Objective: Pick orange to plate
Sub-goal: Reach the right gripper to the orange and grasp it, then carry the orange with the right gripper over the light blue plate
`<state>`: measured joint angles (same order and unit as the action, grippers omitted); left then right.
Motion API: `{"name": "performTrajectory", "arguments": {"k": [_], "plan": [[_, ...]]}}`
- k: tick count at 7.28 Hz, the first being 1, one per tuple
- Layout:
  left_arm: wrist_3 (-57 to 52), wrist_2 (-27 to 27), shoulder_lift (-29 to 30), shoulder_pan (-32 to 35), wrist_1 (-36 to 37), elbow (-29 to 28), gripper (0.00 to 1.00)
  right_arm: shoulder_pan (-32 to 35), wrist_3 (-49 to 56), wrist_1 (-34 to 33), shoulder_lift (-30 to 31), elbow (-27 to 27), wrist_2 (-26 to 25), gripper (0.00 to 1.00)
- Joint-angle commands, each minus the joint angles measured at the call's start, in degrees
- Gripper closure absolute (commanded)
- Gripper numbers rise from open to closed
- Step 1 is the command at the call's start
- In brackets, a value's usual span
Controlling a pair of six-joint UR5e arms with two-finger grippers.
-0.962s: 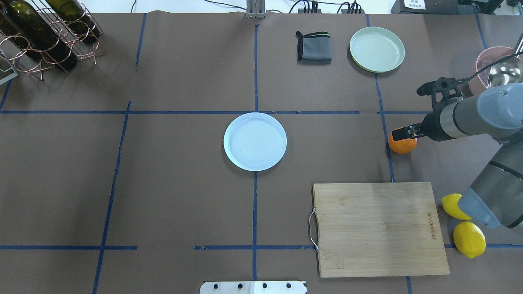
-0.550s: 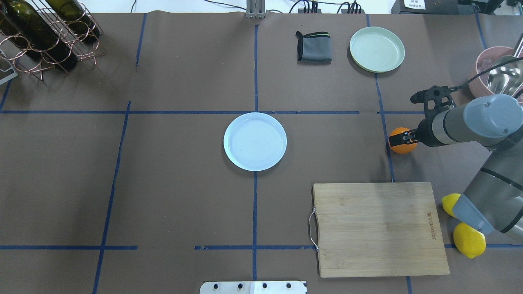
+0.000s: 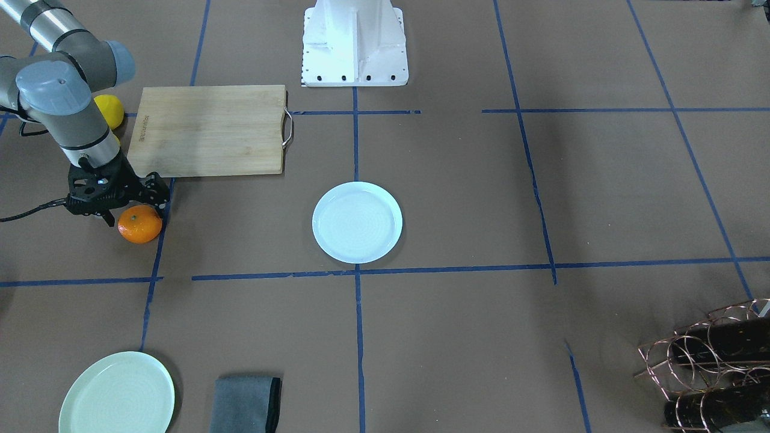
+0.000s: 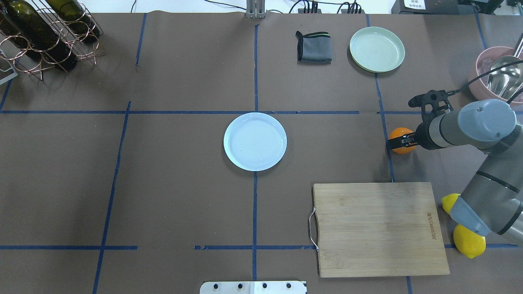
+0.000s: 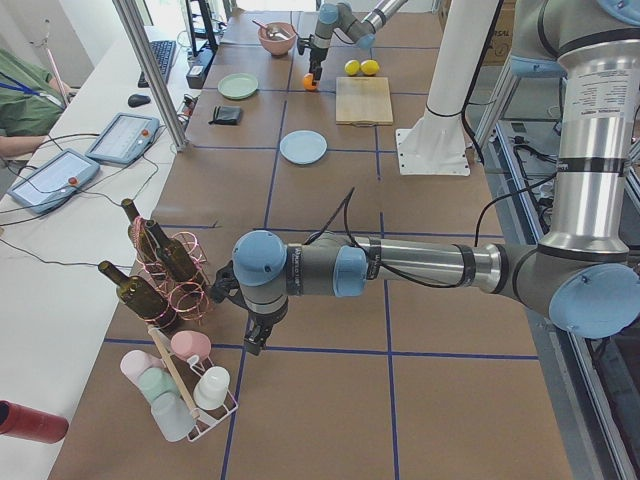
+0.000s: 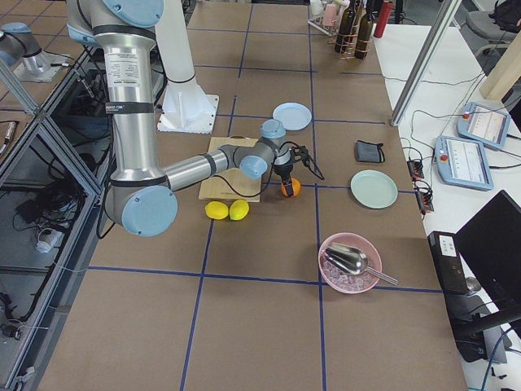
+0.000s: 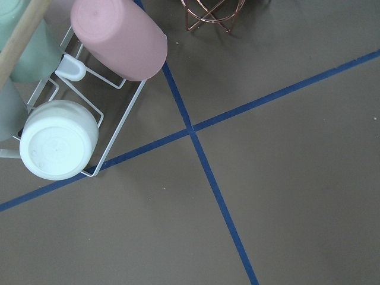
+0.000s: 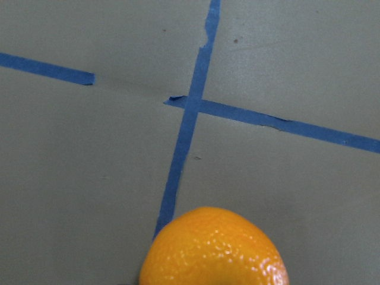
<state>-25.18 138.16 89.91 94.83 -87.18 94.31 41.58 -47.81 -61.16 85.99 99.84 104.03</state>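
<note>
Overhead exterior is showing you the orange [image 4: 400,132] resting on the brown table [image 4: 184,196], on a blue tape line at the robot's right side. It is lying well apart from the white plate [image 4: 255,141], which is sitting at the middle. The right gripper [image 4: 399,142] is hanging directly over the orange, with one black finger crossing it, and the fingers are standing open, not gripping the fruit. Nearer to the robot, the wooden cutting board [image 4: 380,228] is lying flat, with two lemons [image 4: 469,243] just beside its right edge. The left gripper [image 5: 252,335] is hovering far away, near the cup rack [image 5: 190,400], and whether it is spread or closed you cannot tell.
</note>
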Motion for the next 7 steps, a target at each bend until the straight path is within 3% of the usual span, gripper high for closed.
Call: {"name": "performTrajectory", "arguments": {"k": [1,2,4,5,7], "plan": [[-0.04,0.00,0.00,0.00,-0.01,0.00,0.00,-0.89,0.00,-0.01,-1.60,-1.92,-1.45,0.00],[-0.13,0.00,0.00,0.00,-0.01,0.09,0.00,-0.80,0.09,-0.02,-1.61,-2.19,-1.98,0.05],[-0.13,0.00,0.00,0.00,-0.01,0.09,0.00,-0.71,0.00,-0.10,-1.70,-1.23,-1.46,0.87],[-0.13,0.00,0.00,0.00,-0.01,0.09,0.00,-0.97,-0.18,-1.23,-3.88,0.08,-1.54,0.96],[-0.13,0.00,0.00,0.00,-0.01,0.09,0.00,-3.32,-8.82,-14.87,-19.27,-0.08,-1.54,0.94]]}}
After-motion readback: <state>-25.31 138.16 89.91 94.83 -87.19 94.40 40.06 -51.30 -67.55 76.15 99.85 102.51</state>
